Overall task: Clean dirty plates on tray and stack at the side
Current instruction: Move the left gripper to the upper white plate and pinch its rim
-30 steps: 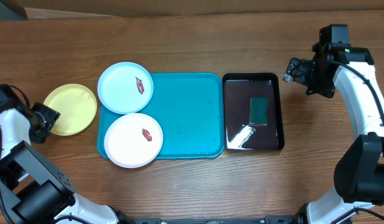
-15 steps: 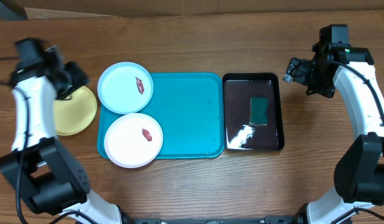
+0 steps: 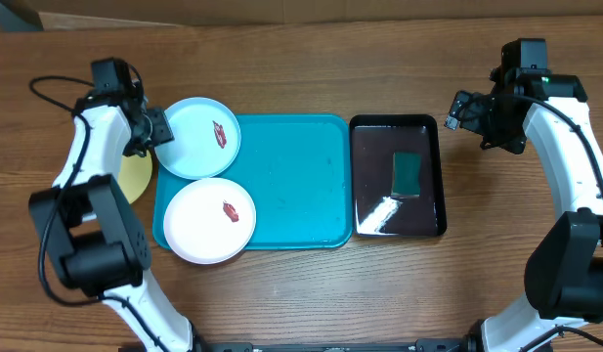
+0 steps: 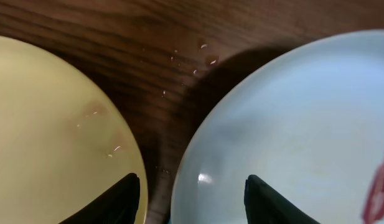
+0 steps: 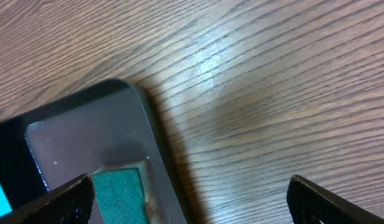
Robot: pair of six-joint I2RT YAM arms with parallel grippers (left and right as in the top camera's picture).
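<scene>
The turquoise tray (image 3: 291,186) lies mid-table. The pale blue plate (image 3: 193,142) rests on its far left corner with a red-brown bit (image 3: 220,133). The white plate (image 3: 205,225) sits on its near left corner, also with a bit (image 3: 232,211). The yellow-green plate (image 3: 137,181) lies on the table left of the tray, partly hidden by my left arm. My left gripper (image 3: 154,129) is open at the blue plate's left rim; its wrist view shows the blue plate (image 4: 291,137) and yellow plate (image 4: 55,124) under the open fingers (image 4: 192,199). My right gripper (image 3: 457,110) is open and empty, right of the black tray.
A glossy black tray (image 3: 374,210) with a green sponge (image 3: 409,174) lies right of the turquoise tray; both show in the right wrist view, the tray (image 5: 86,130) and the sponge (image 5: 120,196). Bare wood table (image 3: 301,293) surrounds everything.
My left arm swung from the near left of the table up and right, across the yellow plate, to the blue plate's left rim. The right arm has not moved.
</scene>
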